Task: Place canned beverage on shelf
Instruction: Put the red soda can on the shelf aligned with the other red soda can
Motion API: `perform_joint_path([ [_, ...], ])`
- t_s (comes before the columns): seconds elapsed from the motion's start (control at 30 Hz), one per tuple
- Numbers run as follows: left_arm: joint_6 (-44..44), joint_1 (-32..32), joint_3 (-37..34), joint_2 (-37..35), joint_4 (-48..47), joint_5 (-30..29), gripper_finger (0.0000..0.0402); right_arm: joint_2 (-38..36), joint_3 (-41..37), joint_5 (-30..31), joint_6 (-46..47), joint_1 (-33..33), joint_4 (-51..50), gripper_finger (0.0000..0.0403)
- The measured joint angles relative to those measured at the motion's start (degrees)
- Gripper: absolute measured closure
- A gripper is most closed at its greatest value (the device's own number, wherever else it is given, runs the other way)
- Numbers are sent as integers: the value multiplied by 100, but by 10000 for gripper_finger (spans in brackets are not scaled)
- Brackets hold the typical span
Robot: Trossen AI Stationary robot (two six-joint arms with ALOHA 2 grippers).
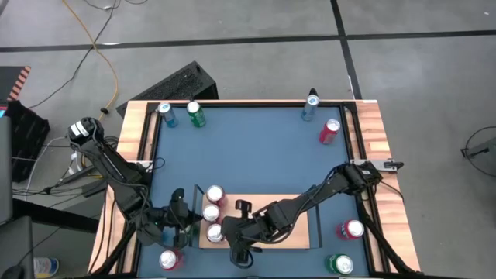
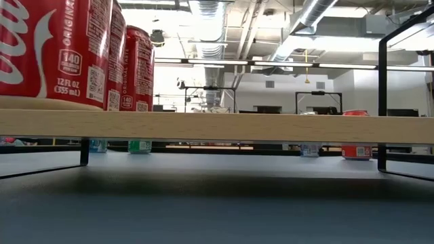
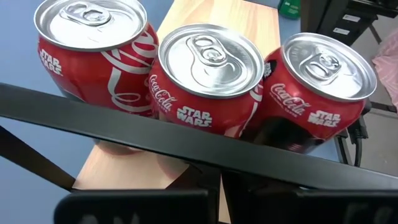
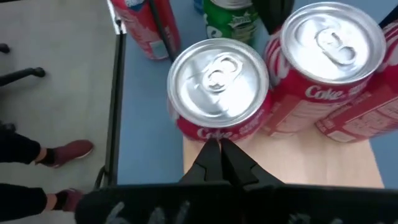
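A: Where do the cans stand?

B: Three red cans (image 1: 213,213) are upright in a row at one end of the shelf (image 1: 298,232), nearly touching each other. The right gripper (image 4: 219,149) hangs just above the board with its jaws pressed together on nothing, the nearest can (image 4: 217,87) directly ahead of its tips. The left gripper (image 1: 177,219), also pinched shut and empty, sits just outside the shelf's black rail (image 3: 124,127), with the row right beyond it.

A: More to fetch?

B: Several. A red can (image 1: 170,260) stands on the table (image 1: 256,147) just beside the left jaws, and another red can (image 1: 350,229) and a green can (image 1: 341,265) stand well off to the right.

A: How will one handle?

B: Probably full, so fairly heavy. The wall is thin, smooth and slippery, and it will dent under a hard squeeze. I'd spread the jaws wide and close them across the middle of the body, keeping it upright.
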Motion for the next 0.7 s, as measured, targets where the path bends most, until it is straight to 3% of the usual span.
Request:
perform_joint_path([
  [0.7, 2, 79, 0, 2, 9, -7, 401, 0, 0, -19, -118, -133, 312, 403],
])
